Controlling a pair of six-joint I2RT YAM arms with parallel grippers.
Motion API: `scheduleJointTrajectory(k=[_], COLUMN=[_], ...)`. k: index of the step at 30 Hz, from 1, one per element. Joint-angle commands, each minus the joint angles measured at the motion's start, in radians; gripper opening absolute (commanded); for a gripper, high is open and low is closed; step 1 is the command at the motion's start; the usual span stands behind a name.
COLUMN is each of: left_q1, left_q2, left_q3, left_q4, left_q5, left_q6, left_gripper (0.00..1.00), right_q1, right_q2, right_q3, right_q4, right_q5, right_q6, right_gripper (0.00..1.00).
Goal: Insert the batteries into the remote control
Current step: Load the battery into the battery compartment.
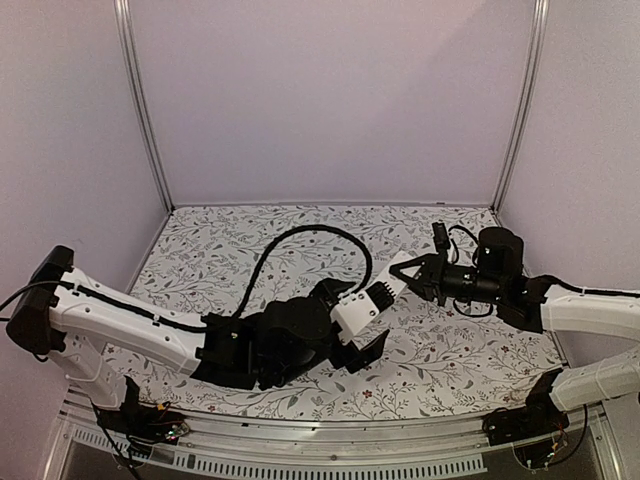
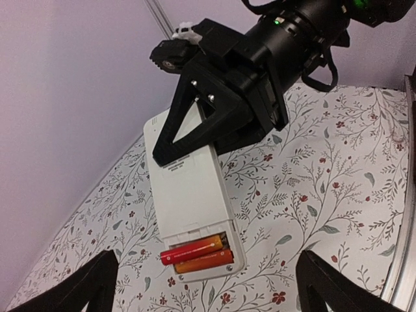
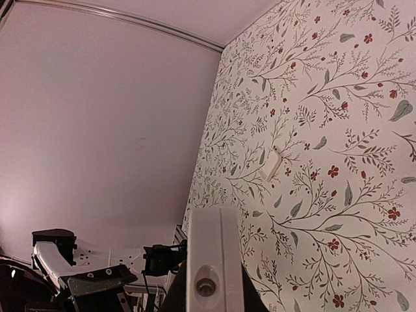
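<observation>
The right gripper [image 2: 195,140] clamps the remote [image 2: 188,195]; the left gripper [image 2: 211,292] gapes wide near it, empty. The batteries [image 2: 198,253] sit uncovered (nothing over them), so a tilt could spill them.

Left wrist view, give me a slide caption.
Right tool grips the white remote over the floral table, one orange-red battery seated in its open compartment, another tilted and jutting past the edge.

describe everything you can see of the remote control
The remote control is a slim white plastic handset, seen from its back in the left wrist view. It is held tilted in the air above the floral table, clamped at its far end by the right gripper. The battery bay at its near end is uncovered and holds two orange-red batteries, one seated, the other tilted and jutting past the edge. Nothing else touches it.
</observation>
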Motion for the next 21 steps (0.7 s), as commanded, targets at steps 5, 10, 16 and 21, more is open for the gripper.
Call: scheduleJointTrajectory(k=[5, 10, 16, 21], left_q1=[0.018, 0.028, 0.038, 0.040], left_q2=[0.060, 0.073, 0.083, 0.093], left_q3=[0.016, 0.027, 0.035, 0.045], left_q4=[-0.001, -0.003, -0.013, -0.026], left_q5=[-0.025, -0.060, -0.058, -0.050], left_q6=[-0.007, -0.005, -0.002, 0.002], left_gripper=[0.96, 0.91, 0.88, 0.84], right_q1=[0.009, 0.008, 0.009, 0.008], right_q2=[-0.041, -0.042, -0.039, -0.037], right_q3=[-0.001, -0.001, -0.014, -0.015], right_q4=[0.001, 0.009, 0.034, 0.046], right_q5=[0.026, 0.017, 0.014, 0.010], right_q6=[-0.004, 0.008, 0.029, 0.041], right_gripper=[0.00, 0.00, 0.00, 0.00])
